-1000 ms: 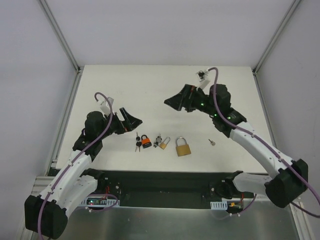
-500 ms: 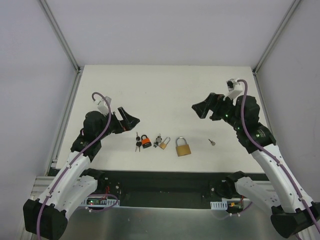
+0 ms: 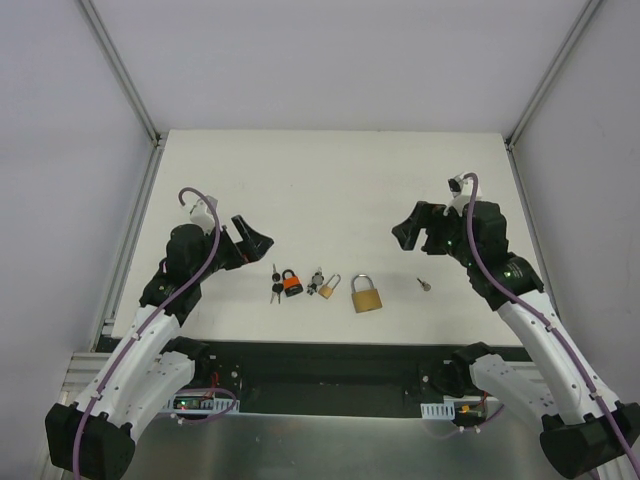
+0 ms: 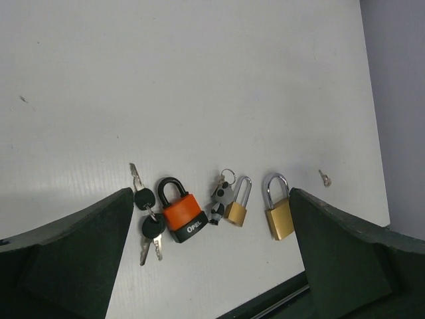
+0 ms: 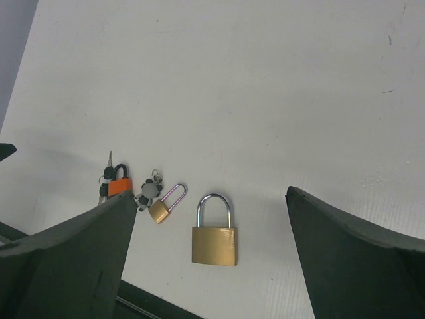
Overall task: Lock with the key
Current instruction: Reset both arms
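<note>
A large brass padlock (image 3: 366, 295) lies near the table's front edge, shackle pointing away; it also shows in the right wrist view (image 5: 214, 236) and the left wrist view (image 4: 279, 212). Left of it lie a small brass padlock (image 3: 328, 286) with grey-headed keys (image 3: 316, 280), and an orange padlock (image 3: 290, 281) with black-headed keys (image 3: 276, 289). A small loose key (image 3: 425, 285) lies to the right. My left gripper (image 3: 256, 236) is open and empty, above and left of the orange padlock. My right gripper (image 3: 412, 228) is open and empty, above and behind the loose key.
The white table (image 3: 330, 180) has metal frame rails (image 3: 140, 215) along its left and right sides. A black strip (image 3: 330, 360) runs along the near edge, just in front of the padlocks.
My right arm has swung from the far middle of the table to the right and nearer, then edged slightly left. My left gripper has drawn back a little to the left. Padlocks and keys lie unmoved.
</note>
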Controlling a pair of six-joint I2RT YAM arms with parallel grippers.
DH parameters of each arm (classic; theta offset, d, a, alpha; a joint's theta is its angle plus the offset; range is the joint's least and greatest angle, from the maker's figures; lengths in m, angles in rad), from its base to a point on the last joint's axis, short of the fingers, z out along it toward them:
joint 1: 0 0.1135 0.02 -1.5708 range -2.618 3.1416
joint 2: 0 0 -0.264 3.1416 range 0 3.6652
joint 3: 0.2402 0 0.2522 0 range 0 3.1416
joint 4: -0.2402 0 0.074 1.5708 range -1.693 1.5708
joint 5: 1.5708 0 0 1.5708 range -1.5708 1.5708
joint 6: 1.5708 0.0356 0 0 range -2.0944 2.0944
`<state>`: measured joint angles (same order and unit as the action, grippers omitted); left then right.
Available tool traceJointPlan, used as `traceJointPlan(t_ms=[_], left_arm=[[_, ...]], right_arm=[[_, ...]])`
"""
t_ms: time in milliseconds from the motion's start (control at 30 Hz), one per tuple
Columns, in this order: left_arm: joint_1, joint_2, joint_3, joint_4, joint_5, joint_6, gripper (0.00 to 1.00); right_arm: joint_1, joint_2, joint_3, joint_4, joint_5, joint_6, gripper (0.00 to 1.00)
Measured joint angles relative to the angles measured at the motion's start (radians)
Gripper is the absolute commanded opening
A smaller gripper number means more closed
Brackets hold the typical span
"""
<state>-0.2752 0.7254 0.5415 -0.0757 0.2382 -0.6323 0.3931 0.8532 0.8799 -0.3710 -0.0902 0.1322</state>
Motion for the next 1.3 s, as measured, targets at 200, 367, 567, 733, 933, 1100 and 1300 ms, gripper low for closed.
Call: traceJointPlan(t_ms=[200, 367, 567, 733, 933, 1100, 1300], left_arm=[[0.000, 0.000, 0.002, -0.021, -0.016, 0.040, 0.99], [0.000, 0.000, 0.014, -0.025, -0.023, 0.070, 0.99], [0.000, 0.035, 0.019, -0.027, -0.032, 0.080, 0.99], [0.000, 0.061, 0.019, -0.029, -0.030, 0.080, 0.99], [0.000, 0.060, 0.019, -0.031, -0.013, 0.098, 0.99], [0.000, 0.014, 0.019, -0.035, -0.007, 0.108, 0.99], [0.000, -0.033, 0.019, -0.035, 0.001, 0.121, 0.99]], right_arm=[[-0.002, -0.001, 0.001, -0.001, 0.034, -0.033, 0.97], [-0.002, -0.002, 0.002, 0.002, 0.043, -0.053, 0.97], [-0.003, -0.011, -0.023, 0.072, 0.038, -0.054, 0.97], [-0.003, -0.012, -0.058, 0.103, 0.043, -0.027, 0.97], [-0.003, -0.012, -0.099, 0.107, 0.060, 0.013, 0.96], [-0.003, -0.027, -0.116, 0.112, 0.078, 0.024, 0.97], [-0.003, -0.045, -0.125, 0.114, 0.113, 0.023, 0.96]])
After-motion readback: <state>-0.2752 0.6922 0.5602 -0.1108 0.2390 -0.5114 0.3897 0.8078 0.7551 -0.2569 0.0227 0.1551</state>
